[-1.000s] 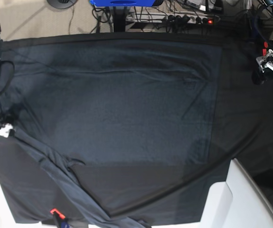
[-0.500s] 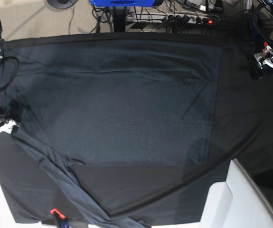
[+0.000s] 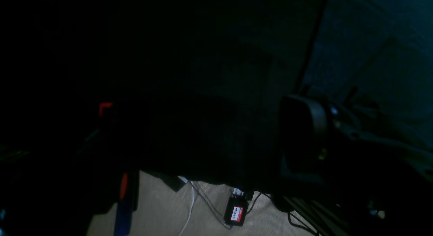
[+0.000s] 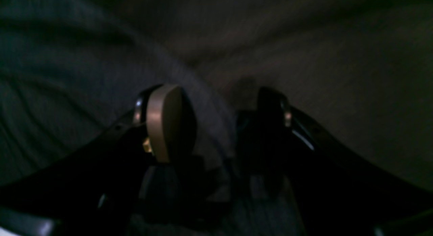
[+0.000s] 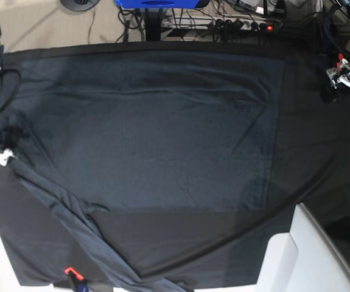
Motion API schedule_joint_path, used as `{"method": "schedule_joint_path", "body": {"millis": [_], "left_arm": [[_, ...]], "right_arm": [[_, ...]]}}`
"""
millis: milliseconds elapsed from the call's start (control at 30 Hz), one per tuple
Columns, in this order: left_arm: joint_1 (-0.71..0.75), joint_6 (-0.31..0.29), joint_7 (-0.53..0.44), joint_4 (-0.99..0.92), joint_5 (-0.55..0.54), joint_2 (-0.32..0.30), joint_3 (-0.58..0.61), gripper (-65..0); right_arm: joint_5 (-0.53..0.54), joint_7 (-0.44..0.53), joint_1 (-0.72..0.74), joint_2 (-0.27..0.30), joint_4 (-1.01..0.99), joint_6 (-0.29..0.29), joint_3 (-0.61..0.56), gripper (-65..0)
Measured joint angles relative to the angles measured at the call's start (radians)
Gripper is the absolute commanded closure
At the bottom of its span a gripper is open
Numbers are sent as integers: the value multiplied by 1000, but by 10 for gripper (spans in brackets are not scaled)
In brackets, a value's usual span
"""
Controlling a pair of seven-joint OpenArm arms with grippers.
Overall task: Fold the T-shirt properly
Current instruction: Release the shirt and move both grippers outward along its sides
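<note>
The dark charcoal-grey knit T-shirt point(image 5: 156, 128) lies flat on the black tablecloth point(image 5: 321, 158). The right gripper point(image 4: 216, 121) has its jaws parted over a fabric fold. The left gripper point(image 5: 339, 79) stands wide, holding nothing.

One T-shirt point(image 5: 156, 131) lies spread on one black tablecloth point(image 5: 321, 158). Two grippers are counted: the left gripper point(image 5: 339, 79) and the right gripper point(image 4: 216, 117). One power strip point(image 5: 241, 24) sits on the floor beyond the table. One blue object point(image 5: 156, 3) is visible at the top edge.
</note>
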Motion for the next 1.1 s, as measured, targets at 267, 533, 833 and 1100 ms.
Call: {"method": "schedule_joint_path", "body": {"millis": [267, 533, 833, 1100], "left_arm": [[0, 0, 0, 0, 0, 0, 0, -563], [0, 0, 0, 0, 1, 0, 0, -563], [0, 0, 0, 0, 0, 1, 0, -563], [0, 0, 0, 0, 0, 0, 2, -563]], "right_arm": [[1, 5, -2, 5, -8, -1, 0, -234], [1, -11, -50, -12, 142, -1, 9, 0], [10, -192, -119, -57, 322, 5, 50, 0], [1, -328, -258, -93, 538, 5, 136, 0]]}}
